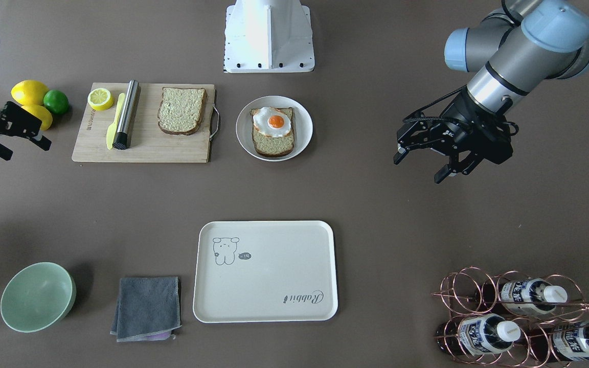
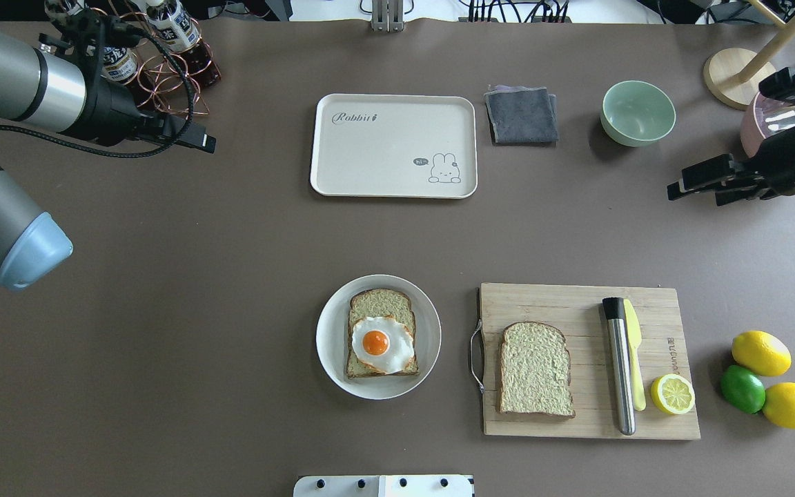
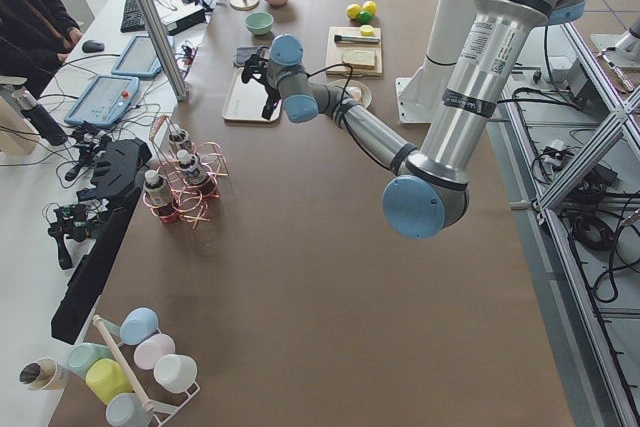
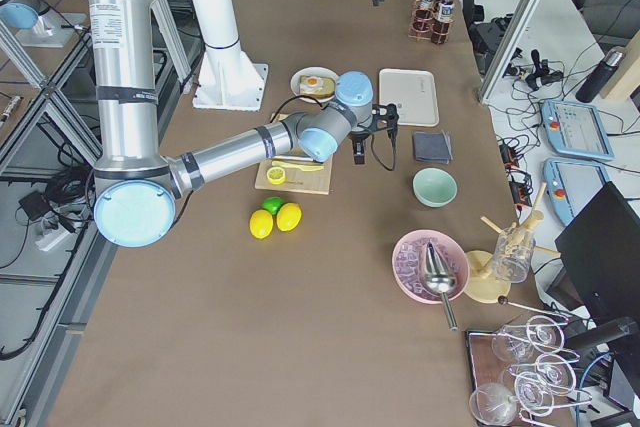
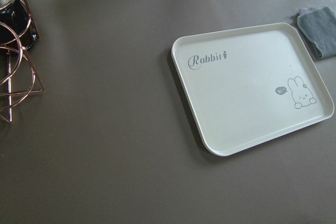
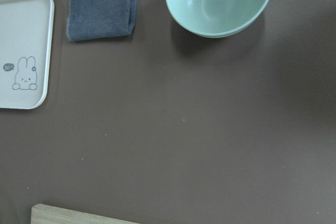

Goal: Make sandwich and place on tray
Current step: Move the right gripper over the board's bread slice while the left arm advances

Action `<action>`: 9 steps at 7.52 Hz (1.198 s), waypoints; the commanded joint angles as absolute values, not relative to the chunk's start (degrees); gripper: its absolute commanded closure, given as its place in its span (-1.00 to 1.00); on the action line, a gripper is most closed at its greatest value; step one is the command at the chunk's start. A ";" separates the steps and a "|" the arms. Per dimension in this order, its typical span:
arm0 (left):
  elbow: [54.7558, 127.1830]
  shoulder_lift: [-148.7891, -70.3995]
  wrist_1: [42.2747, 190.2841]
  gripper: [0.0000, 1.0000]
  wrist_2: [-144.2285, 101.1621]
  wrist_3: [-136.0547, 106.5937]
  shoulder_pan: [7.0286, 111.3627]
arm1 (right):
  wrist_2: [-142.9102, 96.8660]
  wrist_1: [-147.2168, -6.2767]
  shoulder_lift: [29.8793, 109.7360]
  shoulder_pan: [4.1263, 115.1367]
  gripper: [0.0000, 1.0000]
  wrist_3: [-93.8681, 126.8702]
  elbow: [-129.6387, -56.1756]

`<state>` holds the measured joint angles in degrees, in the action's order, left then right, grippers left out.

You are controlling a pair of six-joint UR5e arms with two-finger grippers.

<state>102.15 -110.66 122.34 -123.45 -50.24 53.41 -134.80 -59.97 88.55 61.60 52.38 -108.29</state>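
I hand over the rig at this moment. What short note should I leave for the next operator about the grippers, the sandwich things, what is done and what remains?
The left gripper is open and empty, in the air.
The right gripper is open and empty, in the air.
One bread slice lies on the white plate with the fried egg on top.
The second bread slice lies on the wooden cutting board.
The tray has nothing on it.
Done: bottom slice and egg stacked.
Left: put the second slice on the egg, then place the sandwich on the tray.
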 commanded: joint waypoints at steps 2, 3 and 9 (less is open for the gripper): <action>103.53 -107.31 127.00 -0.95 -115.23 -63.93 48.88 | -124.75 -50.89 85.71 45.83 -0.99 68.68 -108.81; 103.54 -107.58 126.91 -0.95 -114.62 -65.03 47.39 | -120.80 -50.89 84.74 41.96 -0.99 72.65 -108.81; 103.97 -107.31 126.91 -0.95 -108.37 -65.39 43.86 | -112.59 -35.69 95.00 28.66 -0.99 79.87 -109.60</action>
<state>103.77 -107.36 126.91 -108.47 -65.30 44.01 -115.17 -40.81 91.46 31.67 77.17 -109.69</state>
